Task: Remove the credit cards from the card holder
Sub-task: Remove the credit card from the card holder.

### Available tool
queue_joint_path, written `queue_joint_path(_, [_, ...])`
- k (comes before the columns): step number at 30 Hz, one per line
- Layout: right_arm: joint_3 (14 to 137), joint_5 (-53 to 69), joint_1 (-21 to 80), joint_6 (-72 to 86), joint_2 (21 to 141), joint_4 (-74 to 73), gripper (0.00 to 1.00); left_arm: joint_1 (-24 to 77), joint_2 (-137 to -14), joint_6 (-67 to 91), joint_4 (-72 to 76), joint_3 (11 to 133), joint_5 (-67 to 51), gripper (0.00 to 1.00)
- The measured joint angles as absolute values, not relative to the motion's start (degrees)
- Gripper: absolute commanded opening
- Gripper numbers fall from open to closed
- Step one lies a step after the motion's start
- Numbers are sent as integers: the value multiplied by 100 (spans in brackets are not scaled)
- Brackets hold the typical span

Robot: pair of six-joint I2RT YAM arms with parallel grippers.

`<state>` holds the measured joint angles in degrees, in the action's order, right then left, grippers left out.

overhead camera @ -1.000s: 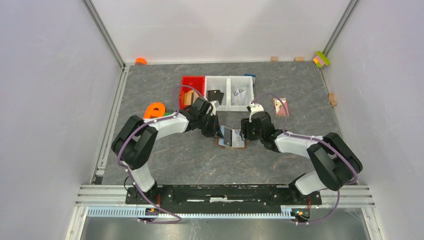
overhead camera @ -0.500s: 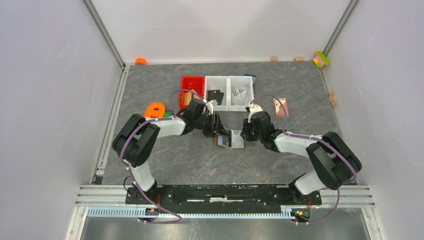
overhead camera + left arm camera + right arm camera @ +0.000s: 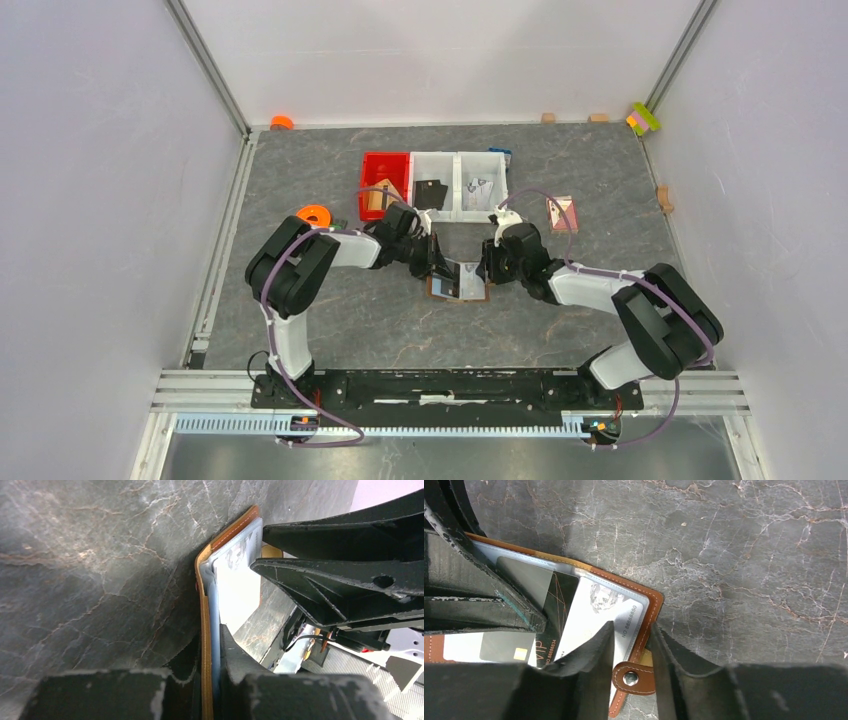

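Left gripper (image 3: 206, 652) is clamped tight on the card holder (image 3: 204, 605). Its own camera shows the tan leather edge and pale lining squeezed between the two fingers, with that flap standing up on edge off the table (image 3: 90, 555). Right gripper (image 3: 632, 635) is partly open, fingers on either side of the snap tab (image 3: 633, 678) at the holder's other end, so it isn't a pinch there.

The right wrist view is the one that best shows the inside — clear pockets with the credit cards (image 3: 555, 605) tucked in. There's a dark one marked VIP overlapping a paler one, plus a grey one with a gold chip lower left. The left camera only gets a glare-washed sliver of that.

From overhead you just see the holder lying open between both grippers, mid-table. It's in front of the red bin (image 3: 385, 168) and white trays (image 3: 460, 185), with a pink picture card (image 3: 561, 213) off to the right.
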<state>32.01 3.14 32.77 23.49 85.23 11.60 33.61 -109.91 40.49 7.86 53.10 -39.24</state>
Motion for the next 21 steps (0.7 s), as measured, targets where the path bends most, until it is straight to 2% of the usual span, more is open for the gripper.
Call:
queue_joint_path(3, [3175, 290, 3277, 2357, 8440, 1153, 45, 3361, -10986, 4073, 867, 5306, -3977, 2])
queue_joint_path(12, [2652, 215, 3277, 2257, 7129, 1476, 43, 3262, -10580, 4464, 1778, 4827, -4233, 2])
queue_joint_path(21, [2373, 1780, 3273, 2344, 7328, 2622, 43, 3194, -10543, 5116, 2952, 4480, -4550, 2])
